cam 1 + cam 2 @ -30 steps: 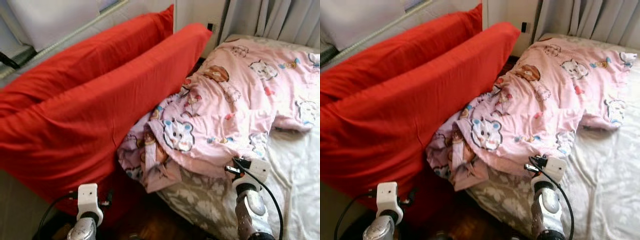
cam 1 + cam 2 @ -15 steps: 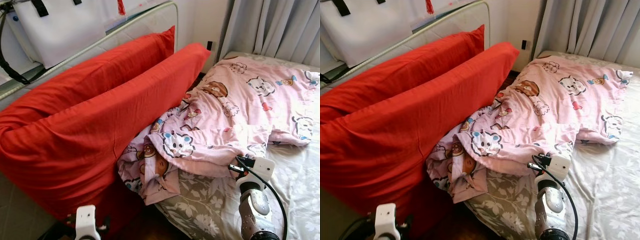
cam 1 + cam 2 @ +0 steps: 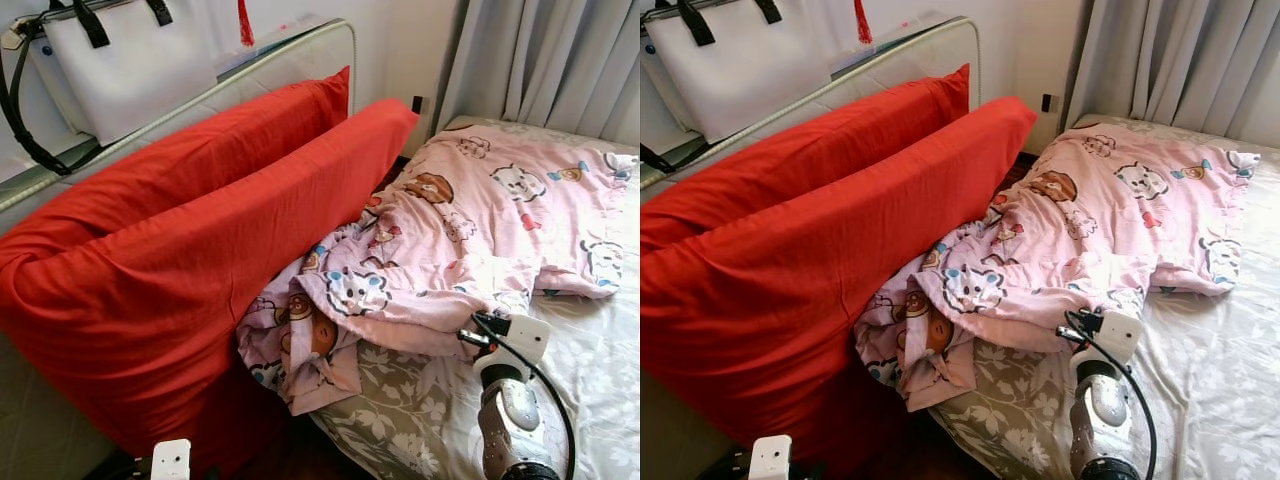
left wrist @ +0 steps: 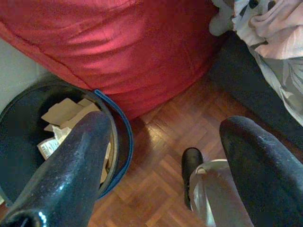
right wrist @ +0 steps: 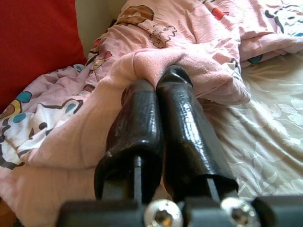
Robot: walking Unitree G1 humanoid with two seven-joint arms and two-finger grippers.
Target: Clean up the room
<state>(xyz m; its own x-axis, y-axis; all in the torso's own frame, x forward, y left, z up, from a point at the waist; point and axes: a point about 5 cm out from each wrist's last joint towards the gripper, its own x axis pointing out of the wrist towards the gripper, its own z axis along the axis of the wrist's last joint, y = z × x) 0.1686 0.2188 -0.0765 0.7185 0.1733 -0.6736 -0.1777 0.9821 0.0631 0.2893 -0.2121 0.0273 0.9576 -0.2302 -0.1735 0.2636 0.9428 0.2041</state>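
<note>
From where I stand, the pink blanket [image 3: 470, 230] lies rumpled across the bed [image 3: 590, 390], one corner spilling over the near edge and bunching against the two big red cushions [image 3: 190, 240] that lean along the rail. The right gripper [image 5: 158, 101] sits low at the bed's edge, fingers pressed together, their tips against a folded lip of the blanket. Whether cloth is actually pinched between them I cannot tell; it looks more like nudging than holding.

The left gripper [image 4: 161, 156] hangs beside the bed above the wooden floor [image 4: 161, 137], its fingers spread wide with nothing between them. Under it stands a dark bin [image 4: 118, 142] with paper scraps [image 4: 61, 113] inside, next to the lower cushion.

The step in hand, I judge, is taking hold of the blanket to straighten it. To do that well, the right fingers should part first, then close on a single firm fold near the hem, not on the thick bunched mass, which would slip. A pull ought to go away from the cushions, across the mattress, so the hanging corner comes up onto the bed instead of dragging towards the floor. The left arm could rise to catch the drooping corner, keeping the cloth level.
</note>
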